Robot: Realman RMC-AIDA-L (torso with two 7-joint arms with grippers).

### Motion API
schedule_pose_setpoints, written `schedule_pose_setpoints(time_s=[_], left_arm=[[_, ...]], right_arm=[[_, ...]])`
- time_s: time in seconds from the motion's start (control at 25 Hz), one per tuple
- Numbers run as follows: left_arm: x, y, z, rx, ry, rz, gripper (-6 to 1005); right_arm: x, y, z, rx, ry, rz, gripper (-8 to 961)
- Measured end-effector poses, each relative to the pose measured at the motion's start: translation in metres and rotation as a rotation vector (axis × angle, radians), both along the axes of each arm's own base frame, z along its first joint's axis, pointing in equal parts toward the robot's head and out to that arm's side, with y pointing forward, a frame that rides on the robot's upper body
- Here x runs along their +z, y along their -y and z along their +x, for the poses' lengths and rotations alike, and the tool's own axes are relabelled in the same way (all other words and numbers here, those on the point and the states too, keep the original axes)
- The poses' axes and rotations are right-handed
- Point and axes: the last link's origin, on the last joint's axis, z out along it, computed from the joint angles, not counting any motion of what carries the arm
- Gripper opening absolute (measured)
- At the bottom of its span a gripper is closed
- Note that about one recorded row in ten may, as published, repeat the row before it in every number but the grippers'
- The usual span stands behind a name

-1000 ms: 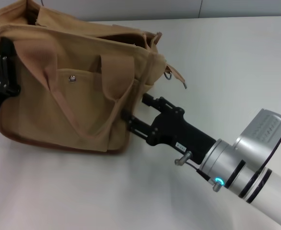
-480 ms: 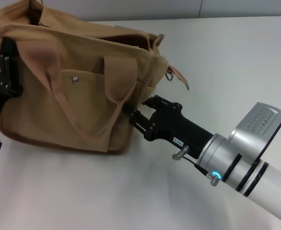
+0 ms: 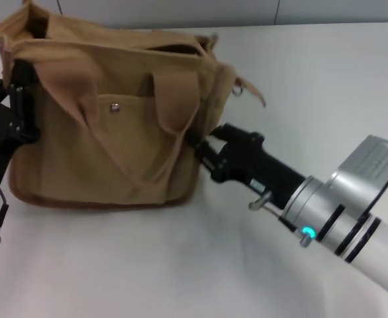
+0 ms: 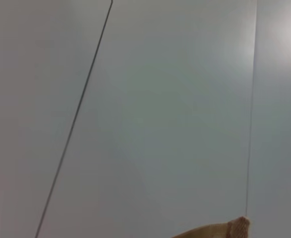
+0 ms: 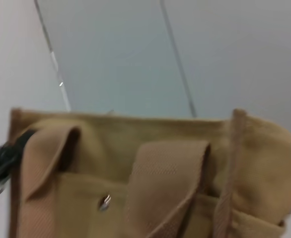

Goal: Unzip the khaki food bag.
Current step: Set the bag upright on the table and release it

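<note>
The khaki food bag (image 3: 114,146) stands upright on the white table, its front pocket and metal snap (image 3: 115,106) facing me. Its top gapes open, dark inside. A tan pull strap with a metal ring (image 3: 237,91) hangs off its right end. My left gripper (image 3: 18,106) is clamped on the bag's left end. My right gripper (image 3: 200,149) is closing, its fingers against the bag's right side beside the front loop handle (image 3: 174,106). The right wrist view shows the bag (image 5: 195,148) close up with the snap (image 5: 105,202). In the left wrist view only a khaki tip (image 4: 237,228) shows.
The white table (image 3: 326,79) spreads to the right of the bag and in front of it. A grey wall with thin seams runs behind the table. My right arm's silver wrist (image 3: 339,212) crosses the lower right.
The bag has shifted right and turned to stand squarer and more upright. My right gripper moved up and right along its right side. The left gripper followed, still on the left end.
</note>
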Motion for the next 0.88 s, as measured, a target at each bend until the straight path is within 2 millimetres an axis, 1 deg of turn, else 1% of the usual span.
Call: schedule_pose_setpoints(time_s=[0.04,0.08,0.12,0.16,0.2,0.24,0.32,0.36,0.4,0.44,0.52,0.56,0.6,0.76,0.8,0.88], left_arm=[[0.0,0.0,0.0,0.0,0.0,0.0,76],[-0.001,0.0,0.0,0.002,-0.003,-0.009,77],[-0.004,0.0,-0.002,0.012,-0.01,-0.027,77],[-0.004,0.0,-0.002,0.012,-0.01,-0.027,77],[-0.008,-0.001,-0.004,0.031,-0.013,-0.051,78],[-0.008,-0.001,-0.004,0.031,-0.013,-0.051,78],[-0.015,-0.004,-0.007,0.067,-0.007,-0.099,79],[-0.015,-0.004,-0.007,0.067,-0.007,-0.099,80],[-0.018,-0.005,-0.007,0.08,-0.005,-0.113,80],[-0.02,-0.006,-0.008,0.092,-0.004,-0.126,81],[-0.026,-0.009,-0.008,0.11,-0.009,-0.16,82],[-0.026,-0.009,-0.008,0.11,-0.009,-0.16,82],[-0.03,-0.012,-0.005,0.1,-0.018,-0.181,82],[-0.033,-0.013,-0.003,0.09,-0.025,-0.198,84],[-0.035,-0.015,-0.001,0.089,-0.024,-0.207,85],[-0.036,-0.016,0.0,0.088,-0.024,-0.212,86]], right_arm=[[0.0,0.0,0.0,0.0,0.0,0.0,343],[0.005,-0.003,0.001,0.0,-0.01,0.021,337],[0.014,-0.009,0.005,-0.005,-0.026,0.063,331],[0.014,-0.009,0.005,-0.005,-0.026,0.063,325],[0.023,-0.014,0.008,-0.01,-0.039,0.097,320],[0.023,-0.014,0.008,-0.01,-0.039,0.097,314],[0.032,-0.021,0.011,-0.015,-0.048,0.134,302],[0.032,-0.021,0.011,-0.015,-0.048,0.134,297],[0.037,-0.026,0.013,-0.022,-0.049,0.156,291],[0.037,-0.026,0.013,-0.022,-0.049,0.156,271],[0.043,-0.031,0.016,-0.032,-0.053,0.185,232],[0.043,-0.031,0.016,-0.032,-0.053,0.185,212],[0.044,-0.031,0.016,-0.033,-0.053,0.19,192],[0.048,-0.032,0.02,-0.043,-0.051,0.204,36],[0.051,-0.032,0.025,-0.071,-0.056,0.22,-3],[0.053,-0.032,0.029,-0.092,-0.062,0.234,-2]])
